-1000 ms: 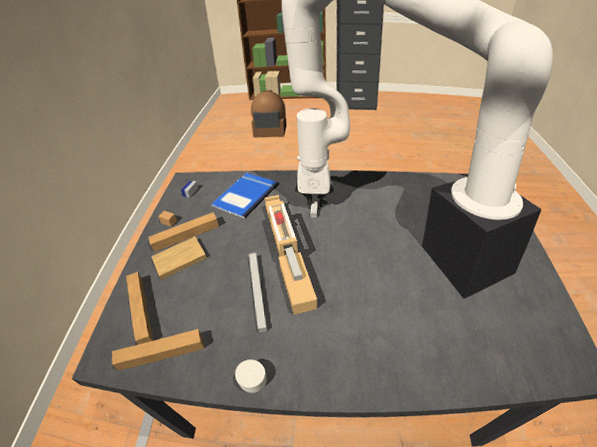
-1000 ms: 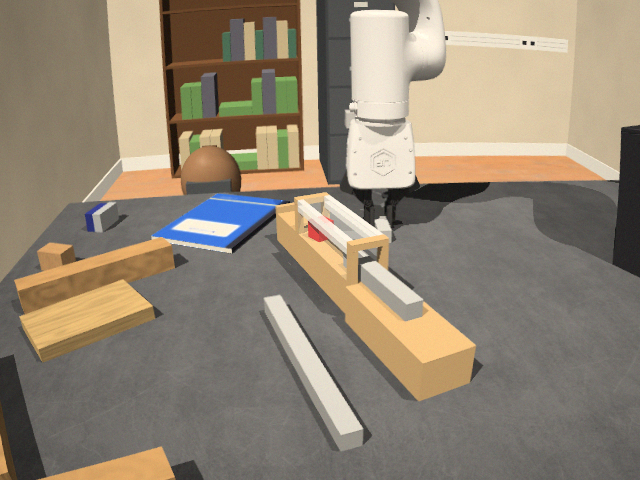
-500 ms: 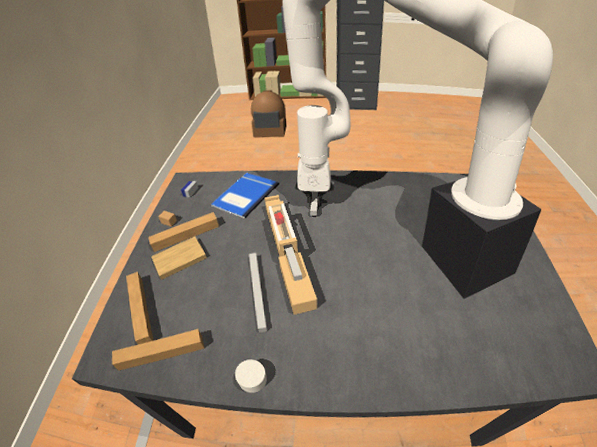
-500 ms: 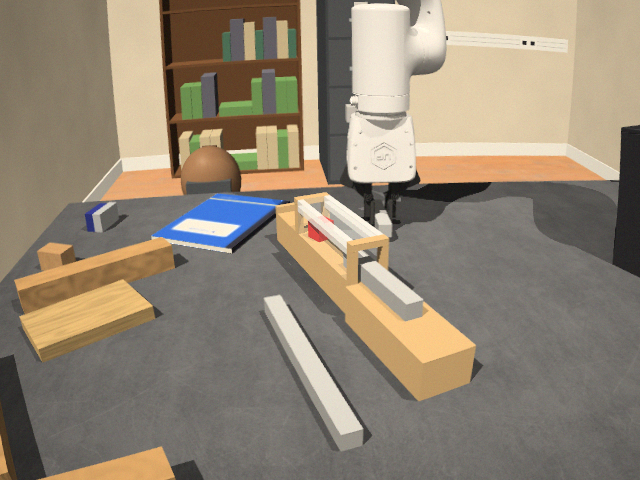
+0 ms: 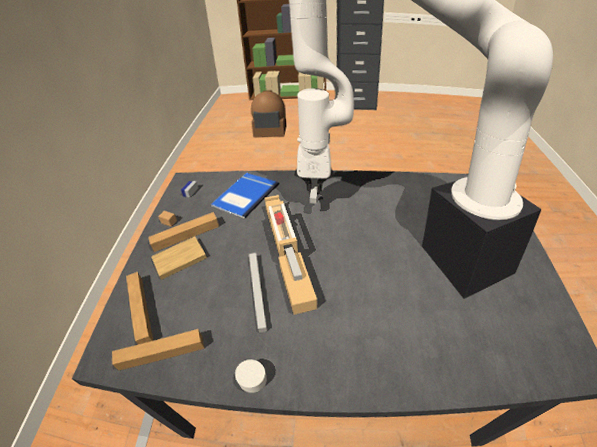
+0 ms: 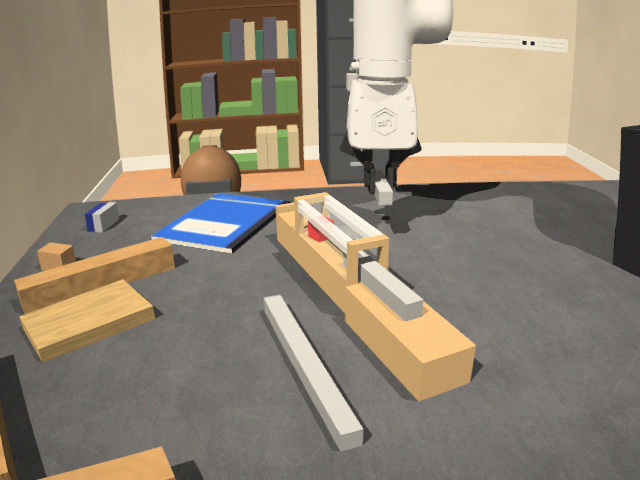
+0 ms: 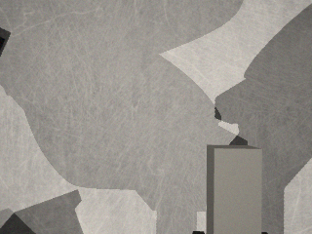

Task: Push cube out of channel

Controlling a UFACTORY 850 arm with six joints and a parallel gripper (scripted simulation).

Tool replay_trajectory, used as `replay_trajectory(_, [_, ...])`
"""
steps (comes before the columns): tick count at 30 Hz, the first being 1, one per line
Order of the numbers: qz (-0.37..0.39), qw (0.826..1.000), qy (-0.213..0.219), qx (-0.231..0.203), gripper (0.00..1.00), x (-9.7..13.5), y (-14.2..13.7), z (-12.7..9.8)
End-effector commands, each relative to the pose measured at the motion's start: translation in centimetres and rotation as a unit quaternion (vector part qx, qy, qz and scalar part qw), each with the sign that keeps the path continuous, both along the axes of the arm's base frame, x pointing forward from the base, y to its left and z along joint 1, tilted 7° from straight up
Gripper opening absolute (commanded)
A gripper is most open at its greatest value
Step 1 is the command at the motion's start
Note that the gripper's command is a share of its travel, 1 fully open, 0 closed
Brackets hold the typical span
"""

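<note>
- Where the arm hangs to the right of the far end of the channel (image 6: 330, 253), the tool (image 6: 381, 181) points straight down with its fingers clamped on a short grey bar (image 6: 384, 193), held clear of the desk (image 6: 491, 289).
- From the wrist view the bar (image 7: 237, 187) stands upright in the lower right, over the desk and its shadows.
- Just beside the tool, toward the near side, is the channel, a long tan trough with white rails on its roof and a tan frame at mid length.
- Inside the channel, under the rails near its far end, sits the red cube (image 6: 319, 230); from above it (image 5: 278, 218) shows between the rails.
- A grey pusher block (image 6: 391, 289) lies in the near half of the channel, its far end under the frame.
- Left of the channel, apart from it, a long grey stick (image 6: 310, 369) lies on the desk, roughly parallel to it.
- Left of the channel's far end lies a blue notebook (image 6: 217, 222), and further left a small blue-and-grey eraser (image 6: 101, 215).
- Well left of the channel are wooden blocks: a small cube (image 5: 167, 217), a long beam (image 5: 184, 230), a flat board (image 5: 178, 256), and two more beams (image 5: 138, 307) (image 5: 157, 349) nearer the front.
- A white puck (image 5: 250, 375) rests near the front edge, well apart from the channel.
- Right of the channel, well apart, the arm rises from a black pedestal (image 5: 445, 249).
</note>
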State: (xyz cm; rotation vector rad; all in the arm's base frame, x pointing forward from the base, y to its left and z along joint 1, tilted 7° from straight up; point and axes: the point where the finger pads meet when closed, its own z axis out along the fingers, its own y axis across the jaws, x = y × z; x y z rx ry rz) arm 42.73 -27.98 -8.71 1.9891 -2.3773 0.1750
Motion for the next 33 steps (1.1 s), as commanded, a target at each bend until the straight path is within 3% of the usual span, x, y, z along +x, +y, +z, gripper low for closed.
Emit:
replay_trajectory(1, [0.0, 1.0, 0.006, -0.001, 0.0, 0.0, 0.2, 2.2])
replay_trajectory(17, [0.0, 1.0, 0.006, -0.001, 0.0, -0.1, 0.5, 5.2])
replay_trajectory(33, [0.0, 1.0, 0.006, -0.001, 0.0, -0.1, 0.6, 5.5])
